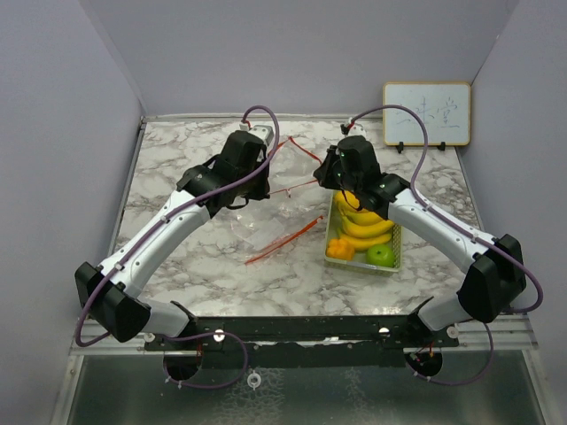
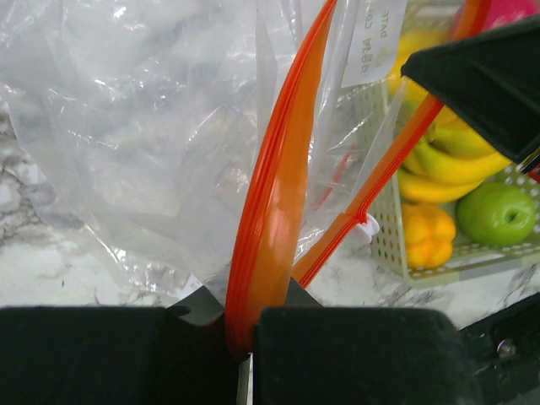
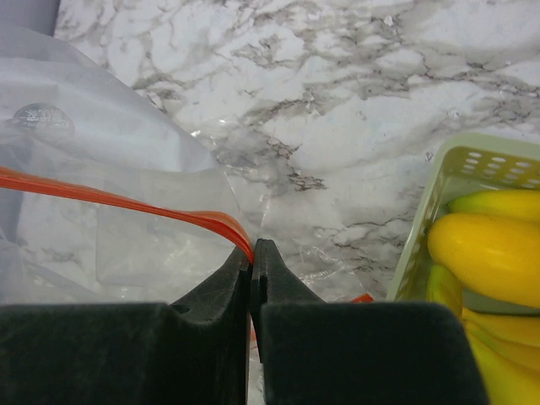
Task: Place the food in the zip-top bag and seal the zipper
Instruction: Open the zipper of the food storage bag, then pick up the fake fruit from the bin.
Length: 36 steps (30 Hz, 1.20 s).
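Note:
The clear zip-top bag [image 1: 266,208] with an orange zipper strip [image 1: 285,238] is held up over the middle of the table. My left gripper [image 2: 242,325] is shut on the orange zipper strip [image 2: 278,194]. My right gripper [image 3: 251,261] is shut on another part of the orange strip [image 3: 169,209]. The food lies in a pale green mesh tray [image 1: 393,262]: yellow bananas [image 1: 365,227], an orange [image 1: 339,251] bell pepper and a green apple [image 1: 381,256]. A pink fruit [image 2: 510,12] shows at the top right of the left wrist view. The bag looks empty.
A small whiteboard [image 1: 426,113] leans against the back wall at the right. The tray [image 2: 396,253] stands just right of the bag, under my right arm. Grey walls close in the table on three sides.

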Motion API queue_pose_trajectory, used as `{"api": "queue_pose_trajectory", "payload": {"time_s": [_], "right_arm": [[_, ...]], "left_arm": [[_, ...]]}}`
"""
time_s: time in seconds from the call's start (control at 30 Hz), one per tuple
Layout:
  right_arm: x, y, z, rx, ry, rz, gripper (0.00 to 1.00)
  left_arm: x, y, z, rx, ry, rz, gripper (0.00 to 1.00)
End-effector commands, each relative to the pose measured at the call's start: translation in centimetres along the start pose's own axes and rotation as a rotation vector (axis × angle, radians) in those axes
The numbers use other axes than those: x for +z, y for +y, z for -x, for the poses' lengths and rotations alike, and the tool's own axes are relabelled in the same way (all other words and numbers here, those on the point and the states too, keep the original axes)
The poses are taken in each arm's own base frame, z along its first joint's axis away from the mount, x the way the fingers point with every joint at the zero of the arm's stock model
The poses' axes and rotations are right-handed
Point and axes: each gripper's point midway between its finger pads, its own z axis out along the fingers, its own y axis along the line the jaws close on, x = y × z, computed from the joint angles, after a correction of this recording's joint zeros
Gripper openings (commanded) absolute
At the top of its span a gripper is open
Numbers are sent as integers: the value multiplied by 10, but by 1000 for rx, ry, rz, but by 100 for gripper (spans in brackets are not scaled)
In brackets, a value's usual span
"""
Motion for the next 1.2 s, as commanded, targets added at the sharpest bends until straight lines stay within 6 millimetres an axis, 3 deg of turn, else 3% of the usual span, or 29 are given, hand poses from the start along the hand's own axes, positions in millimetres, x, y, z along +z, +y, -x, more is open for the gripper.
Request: {"api": "queue_pose_trajectory", "payload": {"time_s": [0.0, 0.13, 0.27, 0.53, 0.63, 0.77, 0.8, 0.93, 1.17], "right_arm": [[4, -44, -42, -69, 124, -103, 4], [-4, -26, -41, -116, 143, 14, 21], [-19, -17, -27, -132, 122, 46, 38], [-41, -8, -11, -176, 77, 99, 45], [-55, -28, 7, -164, -1, -15, 53], [-70, -69, 29, -181, -86, -246, 92], [-70, -79, 29, -200, -71, -302, 97], [-60, -112, 24, -269, 22, -486, 99], [-26, -159, 9, -284, 173, -616, 100]], "left_arm": [[7, 19, -49, 25, 140, 22, 0], [41, 7, -60, -35, 146, -28, 0], [61, 1, -63, -49, 157, -56, 0], [74, -4, -65, -52, 172, -75, 0], [76, -6, -64, -54, 171, -83, 0], [79, -8, -66, -63, 177, -95, 0], [80, -10, -66, -64, 178, -101, 0], [81, -15, -64, -68, 172, -124, 0], [85, -25, -59, -65, 175, -172, 0]]}}
